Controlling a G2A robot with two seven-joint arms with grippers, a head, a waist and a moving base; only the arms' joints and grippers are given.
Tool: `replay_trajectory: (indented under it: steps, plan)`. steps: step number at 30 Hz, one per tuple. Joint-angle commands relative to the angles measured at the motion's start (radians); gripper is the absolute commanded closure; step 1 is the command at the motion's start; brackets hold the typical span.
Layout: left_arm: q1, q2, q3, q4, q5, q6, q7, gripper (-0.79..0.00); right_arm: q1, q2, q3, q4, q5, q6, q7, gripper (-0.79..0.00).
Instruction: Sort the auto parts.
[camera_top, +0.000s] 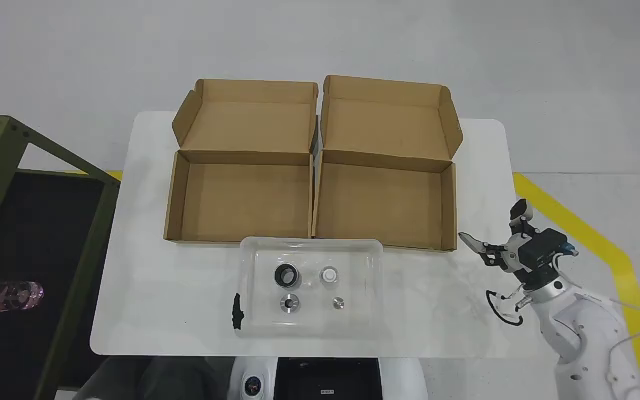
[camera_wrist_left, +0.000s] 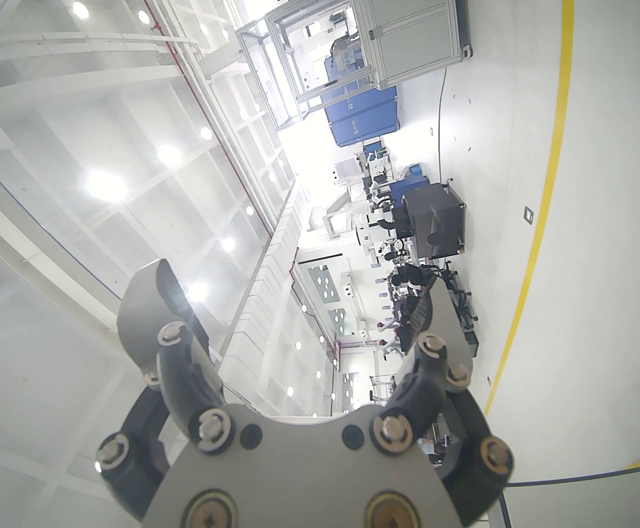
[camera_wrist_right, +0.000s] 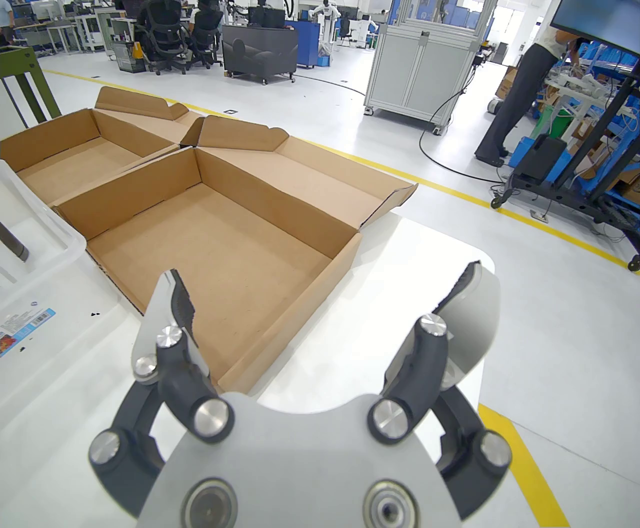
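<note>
A clear plastic tray (camera_top: 252, 290) at the table's front middle holds several small parts: a dark ring (camera_top: 287, 275), a white ring (camera_top: 329, 274), a metal disc (camera_top: 289, 304) and a small metal piece (camera_top: 339, 302). A black part (camera_top: 237, 311) lies just outside the tray's front left corner. Two open cardboard boxes (camera_top: 242, 198) (camera_top: 384, 204) stand side by side behind the tray. My right gripper (camera_top: 489, 270) (camera_wrist_right: 325, 295) hangs open and empty at the table's right front edge, near the right box (camera_wrist_right: 220, 235). My left gripper (camera_wrist_left: 300, 305) is open, tilted up toward the ceiling.
A dark green frame (camera_top: 40, 260) stands left of the table. Yellow floor tape (camera_top: 590, 225) runs to the right. Bare white tabletop (camera_top: 150, 280) lies on both sides of the tray (camera_wrist_right: 30, 220).
</note>
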Motion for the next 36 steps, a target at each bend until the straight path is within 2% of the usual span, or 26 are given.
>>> replay_trajectory:
  steps: [1,30,33,36]
  plan:
    - [0.0,0.0,0.0,0.0,0.0,0.0,0.0,-0.785,0.0,0.0,0.0,0.0,0.0,0.0,0.0,-0.785]
    - [0.0,0.0,0.0,0.0,0.0,0.0,0.0,-0.785,0.0,0.0,-0.004,-0.003,-0.003,0.003,0.009,-0.785]
    - [0.0,0.0,0.0,0.0,0.0,0.0,0.0,-0.785,0.011,0.003,-0.024,-0.022,0.008,-0.031,0.038,-0.785]
    - [0.0,0.0,0.0,0.0,0.0,0.0,0.0,-0.785,0.042,0.009,-0.054,-0.044,0.005,-0.11,0.068,-0.785]
